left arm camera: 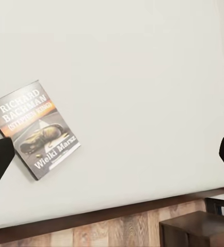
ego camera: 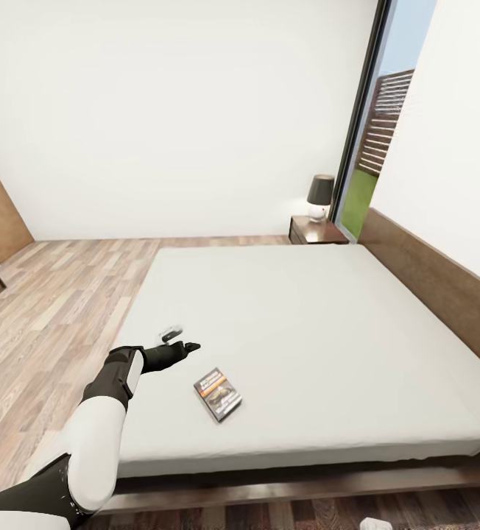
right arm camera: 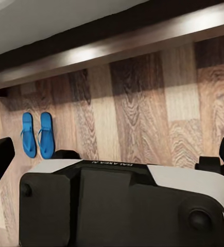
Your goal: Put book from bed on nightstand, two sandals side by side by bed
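Our left claw [ego camera: 183,346] hovers wide open and empty above the bed [ego camera: 306,324], beside the book [ego camera: 218,394], lined up, we judge, to reach it. Our right claw [right arm camera: 112,154] also gapes, holding nothing, above the floor [right arm camera: 142,113]. The sandals [right arm camera: 37,135] already lie side by side near the bed frame. A nightstand [ego camera: 316,230] waits by the headboard.

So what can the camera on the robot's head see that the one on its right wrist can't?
Head view alone: the book lying on the mattress of the bed, the left gripper open above the mattress beside the book, and a nightstand with a lamp in the far corner.

Right wrist view alone: the two blue sandals side by side on the floor by the bed frame.

Both: the plank floor and the bed's dark wooden frame.
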Motion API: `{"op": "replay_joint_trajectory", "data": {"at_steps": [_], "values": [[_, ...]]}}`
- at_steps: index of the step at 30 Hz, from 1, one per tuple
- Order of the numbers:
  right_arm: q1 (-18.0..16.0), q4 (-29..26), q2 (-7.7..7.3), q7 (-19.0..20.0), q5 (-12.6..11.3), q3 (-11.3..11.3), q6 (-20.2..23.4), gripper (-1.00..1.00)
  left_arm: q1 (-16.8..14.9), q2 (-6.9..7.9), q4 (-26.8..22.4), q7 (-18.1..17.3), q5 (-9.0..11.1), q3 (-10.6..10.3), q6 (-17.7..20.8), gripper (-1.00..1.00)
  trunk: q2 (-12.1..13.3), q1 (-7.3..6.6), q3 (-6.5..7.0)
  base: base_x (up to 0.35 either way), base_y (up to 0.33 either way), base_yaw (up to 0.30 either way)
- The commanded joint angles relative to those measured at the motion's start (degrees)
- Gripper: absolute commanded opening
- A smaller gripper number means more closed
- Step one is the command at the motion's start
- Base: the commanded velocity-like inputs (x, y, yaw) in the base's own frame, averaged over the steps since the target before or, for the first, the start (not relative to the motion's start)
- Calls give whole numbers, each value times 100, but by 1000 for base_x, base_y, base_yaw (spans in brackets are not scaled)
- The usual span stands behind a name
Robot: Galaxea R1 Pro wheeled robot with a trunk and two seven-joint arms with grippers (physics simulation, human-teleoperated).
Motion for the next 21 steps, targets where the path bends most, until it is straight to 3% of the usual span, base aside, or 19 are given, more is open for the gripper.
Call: {"op": "replay_joint_trajectory", "data": {"at_steps": [1,9,16,21], "values": [[-4,3,-1,31,-25,-16,13,100,-9,-9,-10,-53,-58,47,27,100,-13,3,-21,0,0,0],[-4,5,-1,34,-27,-19,14,100,-9,-9,-10,-62,-54,55,35,100,-13,3,-93,0,0,0],[-4,4,2,26,-27,-17,13,100,-9,-9,-10,-62,195,61,34,100,-13,3,-156,0,0,0],[-4,5,-1,23,-27,-19,13,100,-9,-10,-10,-62,251,59,35,100,-13,3,-201,0,0,0]]}}
